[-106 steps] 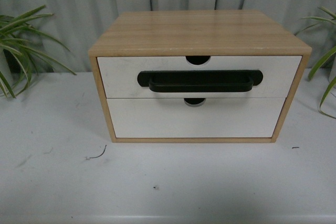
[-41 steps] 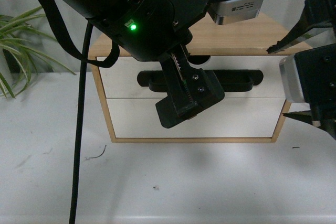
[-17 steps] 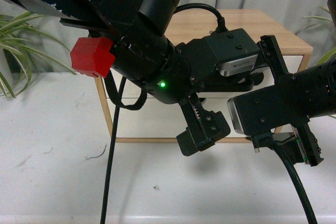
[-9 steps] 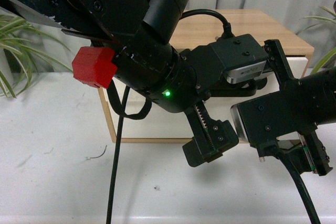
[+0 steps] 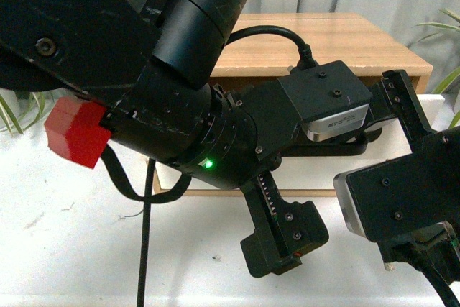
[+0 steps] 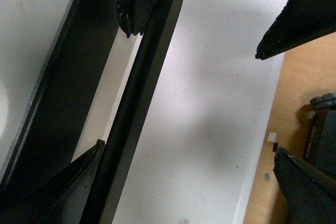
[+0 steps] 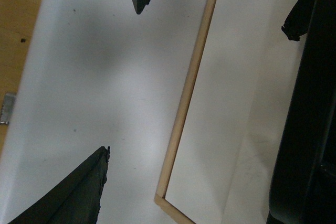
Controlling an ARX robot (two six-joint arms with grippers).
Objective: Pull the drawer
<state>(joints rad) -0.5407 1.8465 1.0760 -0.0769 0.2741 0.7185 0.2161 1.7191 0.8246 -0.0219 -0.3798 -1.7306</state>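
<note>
My left arm (image 5: pixel 180 106) fills most of the front view and hides the drawer; only a strip of its white front (image 5: pixel 431 102) and a bit of the black bar handle (image 5: pixel 338 150) show. In the left wrist view the drawer front (image 6: pixel 210 103) is close up. The handle (image 6: pixel 142 93) runs across it, just inside one finger (image 6: pixel 63 187). The left gripper (image 6: pixel 189 148) is open, its other finger (image 6: pixel 310 192) over the table's edge. The right gripper (image 7: pixel 194 161) is open, by the cabinet's lower corner (image 7: pixel 164 200). The notch is hidden.
The wooden cabinet (image 5: pixel 345 41) stands on a white table (image 5: pixel 72 249), and its thin wood frame (image 7: pixel 189 103) meets the table (image 7: pixel 94 77). Plant leaves (image 5: pixel 442 80) flank the cabinet. The right arm (image 5: pixel 402 199) sits low at the right, close to the left arm's lower finger (image 5: pixel 284 239).
Both arms have come lower and nearer the camera, and the red block on the left arm has shifted down and left. The cabinet stands where it was.
</note>
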